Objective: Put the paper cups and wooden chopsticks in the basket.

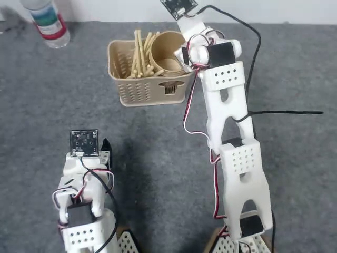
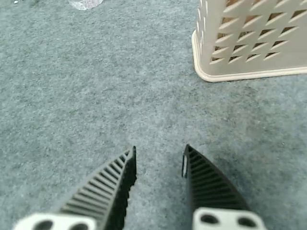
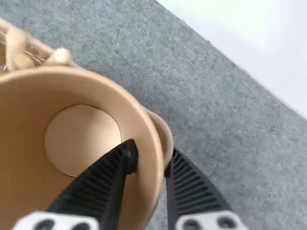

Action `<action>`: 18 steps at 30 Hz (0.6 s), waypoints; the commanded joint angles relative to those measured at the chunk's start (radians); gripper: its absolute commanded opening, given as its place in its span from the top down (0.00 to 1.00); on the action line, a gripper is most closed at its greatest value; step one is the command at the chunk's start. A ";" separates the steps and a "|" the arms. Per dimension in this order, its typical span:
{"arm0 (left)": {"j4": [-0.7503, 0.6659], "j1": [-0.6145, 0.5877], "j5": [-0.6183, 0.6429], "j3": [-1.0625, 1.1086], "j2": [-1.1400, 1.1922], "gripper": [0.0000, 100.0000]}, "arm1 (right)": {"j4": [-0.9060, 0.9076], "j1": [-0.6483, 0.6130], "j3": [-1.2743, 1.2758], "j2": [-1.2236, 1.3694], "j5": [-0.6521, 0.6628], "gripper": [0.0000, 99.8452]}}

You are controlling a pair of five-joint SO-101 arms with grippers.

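A beige slotted basket stands on the grey carpet at the back. Several wooden chopsticks lean inside its left half. A tan paper cup sits in its right half. My right gripper hangs over the basket's right end, shut on the paper cup: one finger is inside the rim and one outside, at the gripper. Blurred chopstick ends show beyond the cup. My left gripper is open over bare carpet, well short of the basket; it is at the front left.
A plastic water bottle with a red label stands at the back left, its base just visible from the left wrist. Black cables trail off to the right of the right arm. Grey carpet lies between the left arm and the basket.
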 commanded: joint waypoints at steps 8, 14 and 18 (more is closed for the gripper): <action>-0.006 0.005 -0.006 -0.004 -0.014 0.85 | -0.005 0.059 0.012 -0.053 -0.020 0.99; -0.006 0.005 -0.006 -0.004 -0.014 0.85 | 0.019 0.058 0.018 -0.177 -0.023 0.99; -0.006 0.005 -0.006 -0.004 -0.014 0.85 | 0.067 0.056 0.020 -0.248 -0.021 0.99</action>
